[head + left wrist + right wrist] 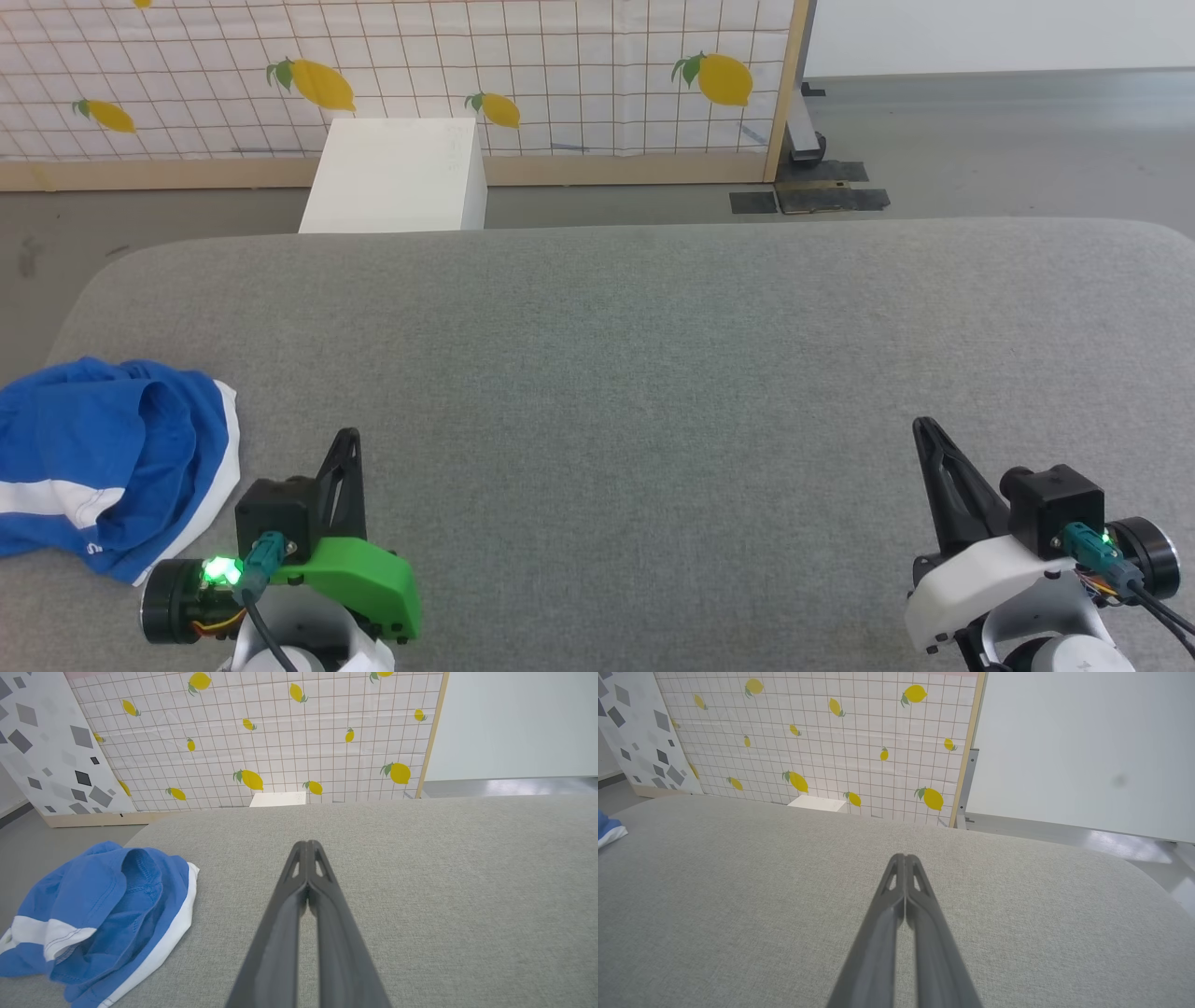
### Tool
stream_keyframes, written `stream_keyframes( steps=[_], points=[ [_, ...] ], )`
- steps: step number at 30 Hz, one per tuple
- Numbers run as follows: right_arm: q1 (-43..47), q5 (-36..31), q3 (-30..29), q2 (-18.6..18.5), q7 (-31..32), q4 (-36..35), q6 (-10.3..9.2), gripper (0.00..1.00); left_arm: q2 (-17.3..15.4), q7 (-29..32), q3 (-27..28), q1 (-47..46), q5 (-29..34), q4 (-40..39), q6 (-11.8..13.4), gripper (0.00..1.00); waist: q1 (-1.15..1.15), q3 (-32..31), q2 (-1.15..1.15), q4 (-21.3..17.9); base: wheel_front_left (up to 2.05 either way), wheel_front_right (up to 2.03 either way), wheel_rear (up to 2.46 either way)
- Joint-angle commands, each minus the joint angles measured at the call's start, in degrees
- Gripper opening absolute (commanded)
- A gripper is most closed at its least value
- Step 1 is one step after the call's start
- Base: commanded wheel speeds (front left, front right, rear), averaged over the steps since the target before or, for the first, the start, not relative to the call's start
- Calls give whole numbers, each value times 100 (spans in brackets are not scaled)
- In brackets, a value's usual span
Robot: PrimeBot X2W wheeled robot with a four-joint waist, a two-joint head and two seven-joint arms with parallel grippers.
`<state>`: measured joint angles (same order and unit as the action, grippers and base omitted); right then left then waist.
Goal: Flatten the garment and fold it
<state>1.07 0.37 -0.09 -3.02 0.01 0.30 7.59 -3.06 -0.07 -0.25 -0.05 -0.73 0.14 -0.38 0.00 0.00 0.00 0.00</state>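
Left hand point(347, 437) and right hand point(922, 427) are hovering, fingers pressed together, over the near edge of the surface point(607, 373); the garment point(103, 457) is lying crumpled at its left edge.

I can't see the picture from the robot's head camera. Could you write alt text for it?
Crumpled blue shorts with white trim lie at the left edge of a grey cushioned surface, just left of the robot's closed left hand; its closed right hand is at the lower right. Beyond stand a white box and a lemon-patterned screen.
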Motion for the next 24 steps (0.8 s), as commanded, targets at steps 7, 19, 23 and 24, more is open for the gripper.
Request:
stream_keyframes(
  steps=[7,19,23,24],
  points=[
    [-107,-37,9,14,-1,-30,-10,0,18,7,25,5,73,-14,38,0,0,0,0,0,0,0,0],
    [-107,-37,9,14,-1,-30,-10,0,18,7,25,5,73,-14,38,0,0,0,0,0,0,0,0],
    [-107,-37,9,14,-1,-30,-10,0,18,7,25,5,73,-14,38,0,0,0,0,0,0,0,0],
    [-107,-37,9,14,-1,-30,-10,0,18,7,25,5,73,-14,38,0,0,0,0,0,0,0,0]
  ],
)
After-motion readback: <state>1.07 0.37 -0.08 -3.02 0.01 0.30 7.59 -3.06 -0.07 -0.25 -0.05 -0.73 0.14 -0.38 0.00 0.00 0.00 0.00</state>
